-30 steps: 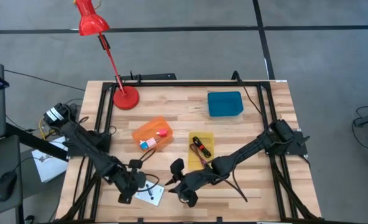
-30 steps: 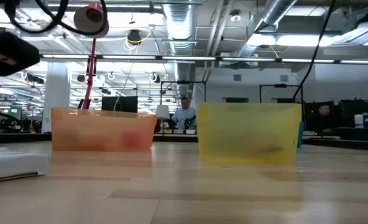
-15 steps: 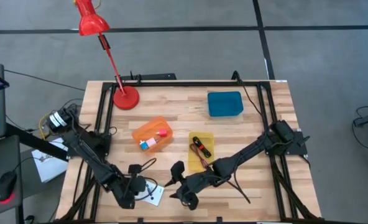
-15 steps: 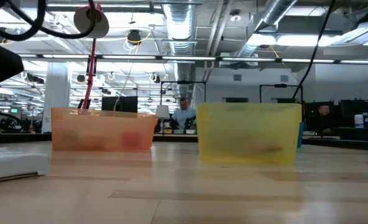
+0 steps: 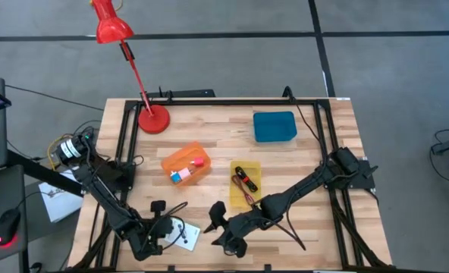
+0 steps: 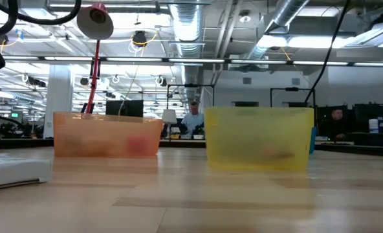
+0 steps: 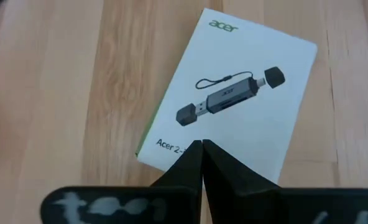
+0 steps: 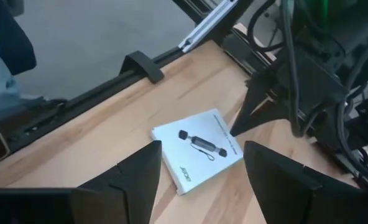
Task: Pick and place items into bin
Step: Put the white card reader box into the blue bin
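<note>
The white card (image 7: 234, 106) lies flat on the wooden table (image 5: 308, 163) near its front edge, between my two grippers. My left wrist view reads its print, an "acer" mark and a drawing of a small adapter on a cord, which the high view shows only as a pale patch (image 5: 185, 235). The high view shows the orange bin (image 5: 185, 164) with pink and blue-and-white cubes inside, the yellow bin (image 5: 246, 182) with a black-and-red stick tool, and a blue bin (image 5: 274, 126) farther back. My left gripper (image 7: 201, 149) hangs just over the card's near edge, fingers pressed together on nothing. My right gripper (image 8: 201, 168) hangs well above the table beside the card, fingers spread wide and empty, its arm stretched across from the table's right side.
</note>
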Motion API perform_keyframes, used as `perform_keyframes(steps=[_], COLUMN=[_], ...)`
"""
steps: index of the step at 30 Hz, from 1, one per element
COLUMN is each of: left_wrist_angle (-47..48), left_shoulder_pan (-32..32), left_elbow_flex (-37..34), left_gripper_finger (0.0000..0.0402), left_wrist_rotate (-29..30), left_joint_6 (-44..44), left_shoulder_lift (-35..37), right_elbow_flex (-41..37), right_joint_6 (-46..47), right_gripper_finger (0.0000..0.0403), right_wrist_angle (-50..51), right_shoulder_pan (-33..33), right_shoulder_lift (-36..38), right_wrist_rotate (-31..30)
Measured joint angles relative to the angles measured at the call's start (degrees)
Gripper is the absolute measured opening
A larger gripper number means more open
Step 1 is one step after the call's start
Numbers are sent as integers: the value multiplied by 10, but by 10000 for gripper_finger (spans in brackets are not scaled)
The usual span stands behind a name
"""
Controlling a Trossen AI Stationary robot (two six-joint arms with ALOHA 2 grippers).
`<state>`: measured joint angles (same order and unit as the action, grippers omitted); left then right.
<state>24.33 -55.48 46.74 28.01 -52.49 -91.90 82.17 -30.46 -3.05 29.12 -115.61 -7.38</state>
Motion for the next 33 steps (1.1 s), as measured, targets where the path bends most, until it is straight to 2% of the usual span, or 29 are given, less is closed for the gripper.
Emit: perform_keyframes(steps=[4, 7, 9, 12, 16, 18, 21, 23, 27, 33], left_wrist_angle=[2, 2, 4, 8, 9, 11, 11, 10, 5, 1], left_shoulder_pan=[0, 0, 0, 0, -4, -5, -4, -4, -8, -19], left_elbow_flex=[0, 0, 0, 0, 0, 0, 0, 0, 0, 0], left_gripper_finger=[0, 0, 0, 0, 0, 0, 0, 0, 0, 0], left_wrist_rotate=[11, 21, 22, 16, 12, 16, 22, 23, 23, 25], left_joint_6=[-2, -2, -1, -8, -9, -9, -14, -23, -38, -59], left_shoulder_lift=[0, 0, 0, 0, 0, 0, 0, 0, 0, 0], right_elbow_flex=[2, 3, 31, 71, 93, 91, 96, 91, 108, 168], right_joint_6=[0, -1, -33, -82, -58, -38, -75, -102, -89, -86], right_gripper_finger=[224, 224, 224, 224, 224, 224, 224, 224, 224, 224], right_wrist_angle=[-12, -65, -92, -70, 2, 26, 1, 5, -5, 46], right_shoulder_pan=[-8, -17, -17, -7, -7, -9, -7, 0, 0, -10], right_shoulder_lift=[-10, -52, -87, -95, -91, -96, -114, -128, -165, -191], right_wrist_rotate=[4, 18, 16, -26, -23, 0, 10, -19, 4, -6])
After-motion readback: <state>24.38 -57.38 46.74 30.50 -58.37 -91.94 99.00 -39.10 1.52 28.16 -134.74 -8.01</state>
